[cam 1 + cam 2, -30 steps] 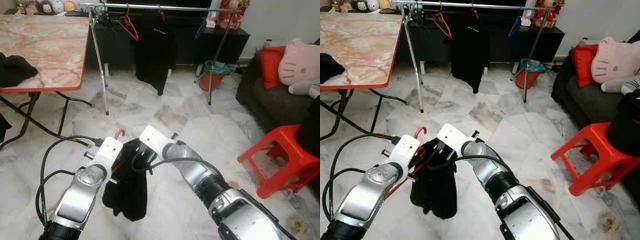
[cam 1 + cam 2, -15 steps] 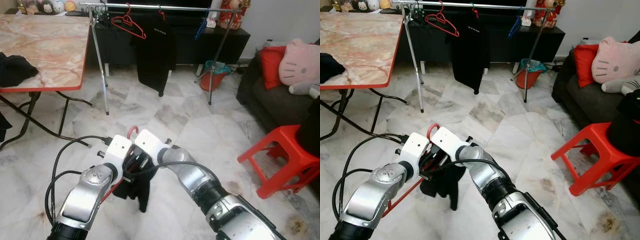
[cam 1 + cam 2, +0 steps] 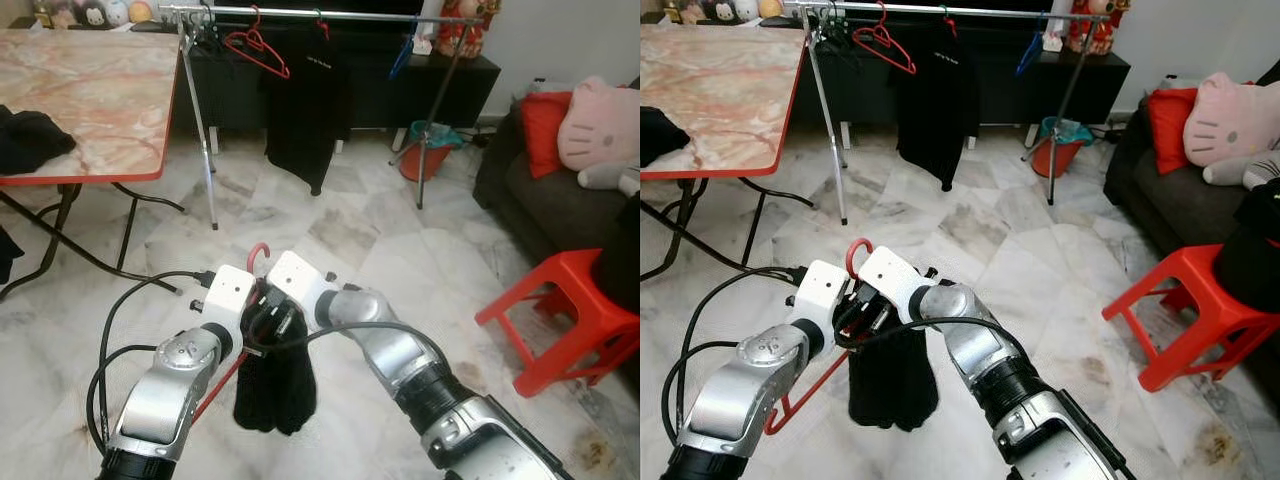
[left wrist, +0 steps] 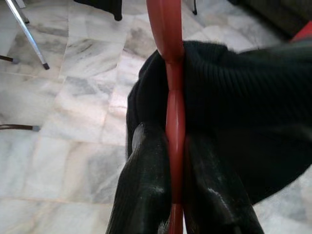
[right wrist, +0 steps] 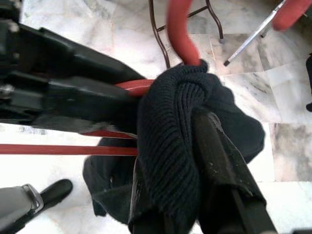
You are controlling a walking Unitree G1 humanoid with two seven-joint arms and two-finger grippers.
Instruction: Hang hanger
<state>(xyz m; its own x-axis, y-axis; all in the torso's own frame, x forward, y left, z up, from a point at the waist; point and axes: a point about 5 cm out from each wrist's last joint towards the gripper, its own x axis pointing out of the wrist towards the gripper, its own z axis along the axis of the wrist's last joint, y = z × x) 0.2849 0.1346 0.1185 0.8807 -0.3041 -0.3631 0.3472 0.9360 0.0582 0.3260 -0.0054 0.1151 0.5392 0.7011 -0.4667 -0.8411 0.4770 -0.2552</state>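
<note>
A red plastic hanger [image 4: 174, 117] is pinched by its neck in my left gripper [image 4: 175, 195], which is shut on it; its hook [image 3: 257, 255] sticks up between my two wrists. A black knit garment [image 3: 275, 385] drapes from the hanger and hangs below my hands. My right gripper [image 5: 195, 195] is shut on a bunched fold of that black garment [image 5: 170, 141] right beside the hook. The clothes rack [image 3: 300, 14] stands at the far side of the room, carrying an empty red hanger [image 3: 255, 52] and a black shirt [image 3: 305, 115].
A marble-topped folding table [image 3: 80, 95] with a red edge stands at the left, with dark clothes on it. A red plastic stool [image 3: 570, 315] and a dark sofa with cushions [image 3: 590, 125] are at the right. Marble floor lies between me and the rack.
The black garment, bunched up close under my grippers half a second ago, now hangs down long again. Both grippers stay together at the hanger's neck.
</note>
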